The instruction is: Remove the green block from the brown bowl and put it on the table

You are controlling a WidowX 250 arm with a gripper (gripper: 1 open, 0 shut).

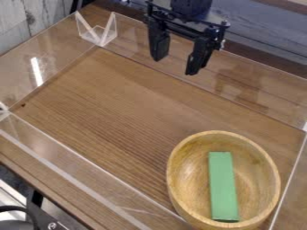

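Green block lying in the wooden bowl, gripper up and away at the far side.

The brown bowl, round, shallow and thick-rimmed, sits at the near right corner of the table, its near edge cut off by the picture. The green block lies flat on the bowl's floor, long axis running near to far, at the bowl's middle; nothing else is in the bowl. The gripper hangs above the far middle of the tabletop, well apart from the bowl, pointing down with its two dark fingers spread wide and nothing between them. A clear acrylic wall runs round the table's edges.
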